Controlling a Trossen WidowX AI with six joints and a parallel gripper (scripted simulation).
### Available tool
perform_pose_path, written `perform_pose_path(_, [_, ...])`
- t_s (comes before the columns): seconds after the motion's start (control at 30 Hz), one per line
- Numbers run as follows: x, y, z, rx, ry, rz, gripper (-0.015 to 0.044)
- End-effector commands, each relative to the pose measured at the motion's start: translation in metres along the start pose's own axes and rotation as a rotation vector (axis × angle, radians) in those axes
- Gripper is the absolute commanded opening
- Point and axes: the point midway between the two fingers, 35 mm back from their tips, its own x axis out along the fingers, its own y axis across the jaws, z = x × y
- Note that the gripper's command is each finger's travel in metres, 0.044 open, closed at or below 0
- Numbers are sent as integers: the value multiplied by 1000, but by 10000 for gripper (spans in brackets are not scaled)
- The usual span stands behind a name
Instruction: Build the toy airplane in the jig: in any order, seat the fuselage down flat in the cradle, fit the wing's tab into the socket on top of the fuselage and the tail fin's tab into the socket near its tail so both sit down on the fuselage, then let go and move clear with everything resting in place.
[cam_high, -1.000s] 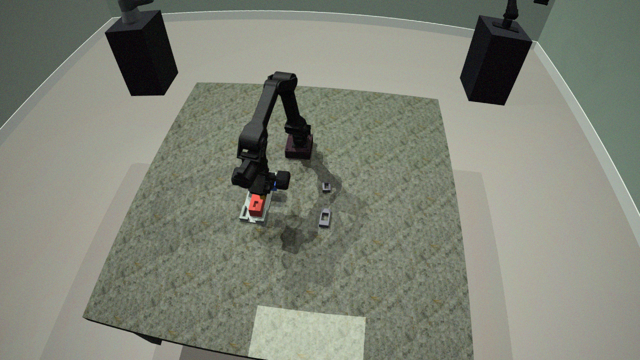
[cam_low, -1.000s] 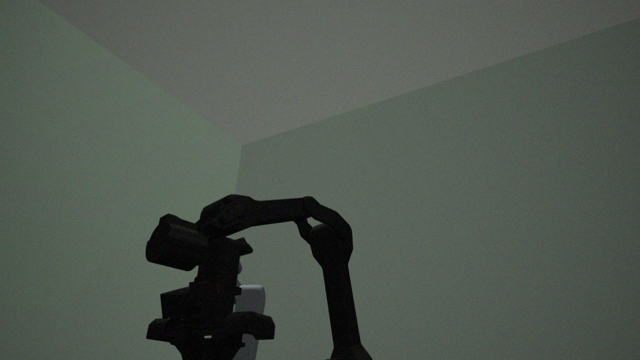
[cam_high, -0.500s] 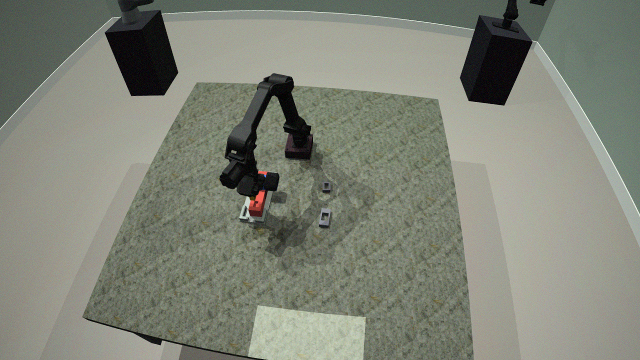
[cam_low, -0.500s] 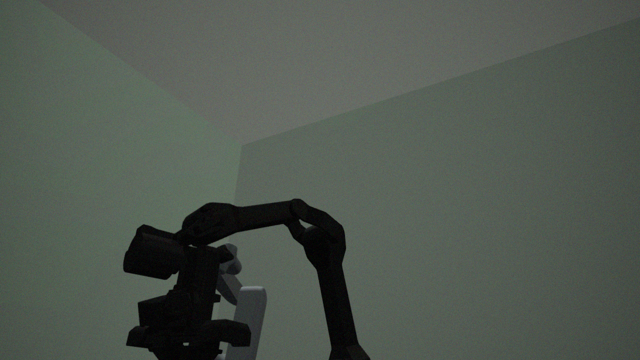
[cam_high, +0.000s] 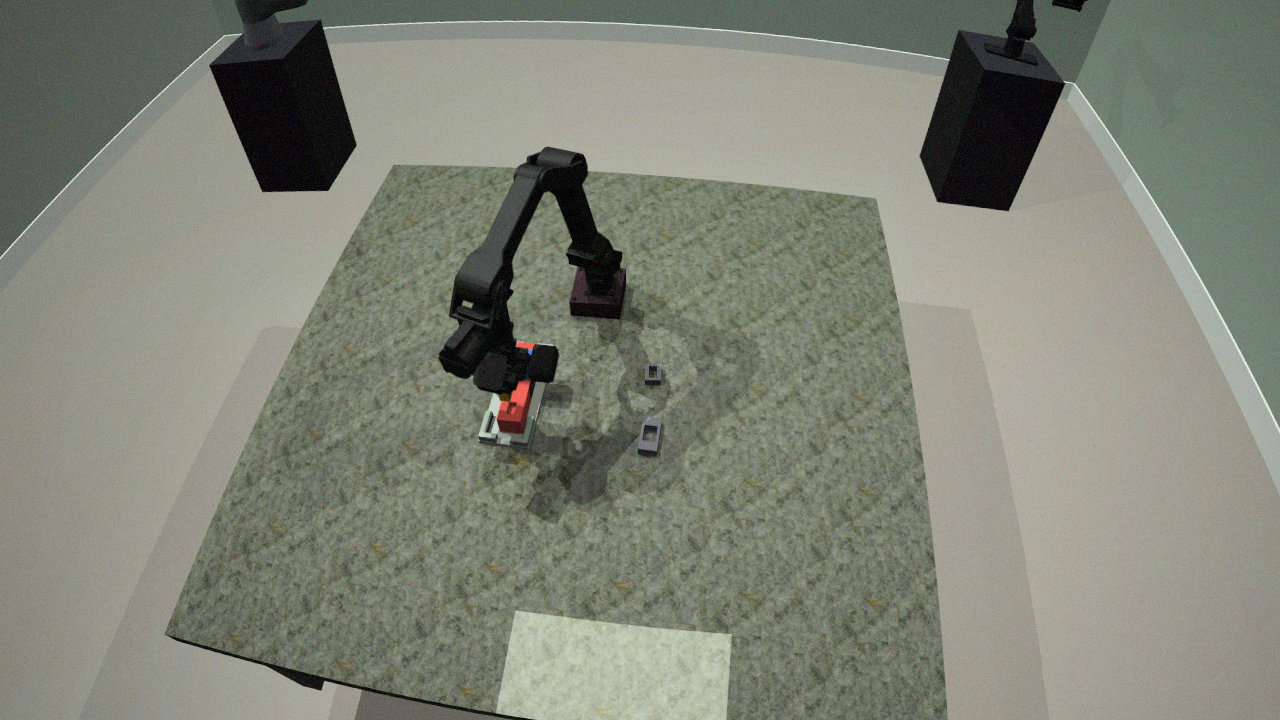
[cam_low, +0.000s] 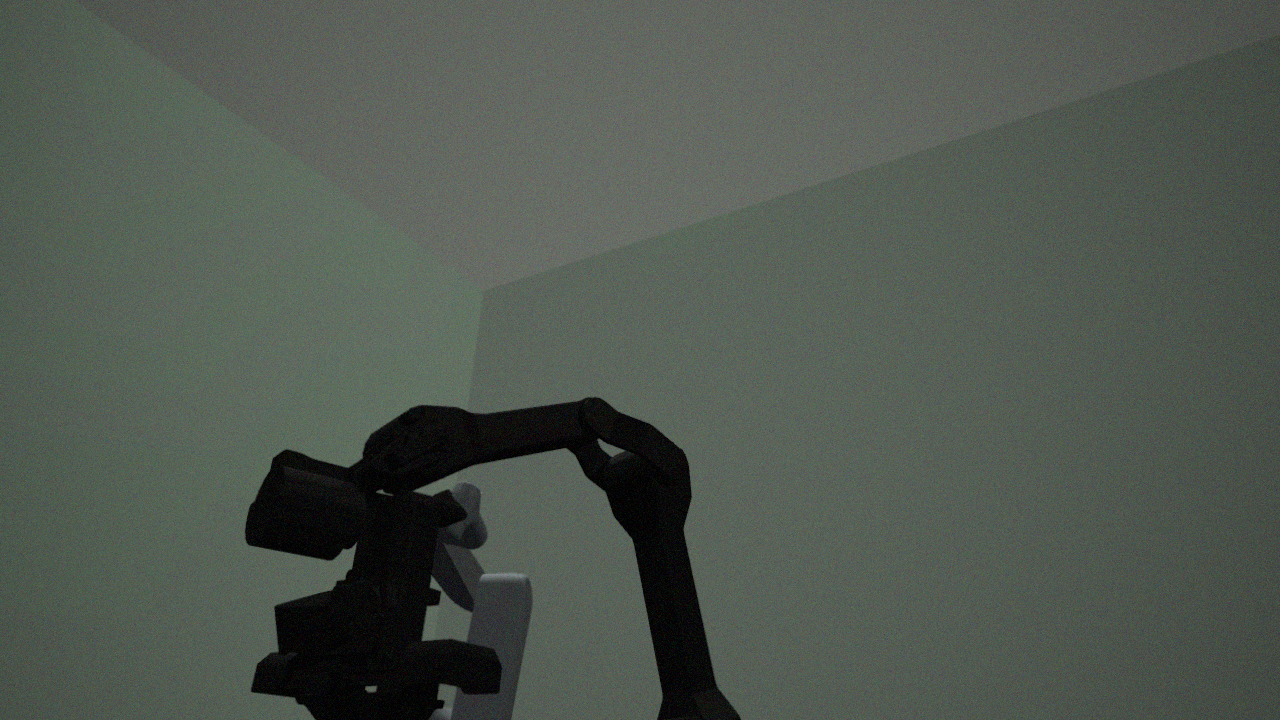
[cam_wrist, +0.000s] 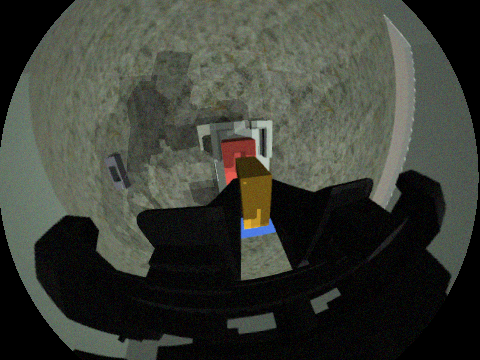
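Note:
The red fuselage (cam_high: 512, 418) (cam_wrist: 238, 146) lies in the white jig (cam_high: 488, 437) (cam_wrist: 268, 128); I cannot tell whether it is fully flat. The blue wing (cam_high: 529, 351) (cam_wrist: 250, 232) shows only in small parts, toward the arm's base. It lies across the fuselage, but its tab is hidden. My gripper (cam_high: 509, 385) (cam_wrist: 247, 182) is shut on the orange-yellow tail fin (cam_high: 505, 395) (cam_wrist: 255, 187). The fin is over the fuselage, close to the socket at its near end in the top view. I cannot tell whether its tab is in the socket. In the exterior view the fingertips are out of view.
Two grey hollow holders stand right of the jig in the top view, a small one (cam_high: 652, 375) and a larger one (cam_high: 649, 437). One holder (cam_wrist: 118, 171) shows left in the wrist view. A pale rectangle (cam_high: 615, 667) lies at the table's front edge.

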Motion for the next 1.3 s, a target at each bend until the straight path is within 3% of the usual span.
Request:
perform_pose_path(0.0, [1,1,1,-4,-2,4,65])
perform_pose_path(0.97, [41,1,1,-4,-2,4,65])
perform_pose_path(1.27, [38,0,1,0,-3,-1,0])
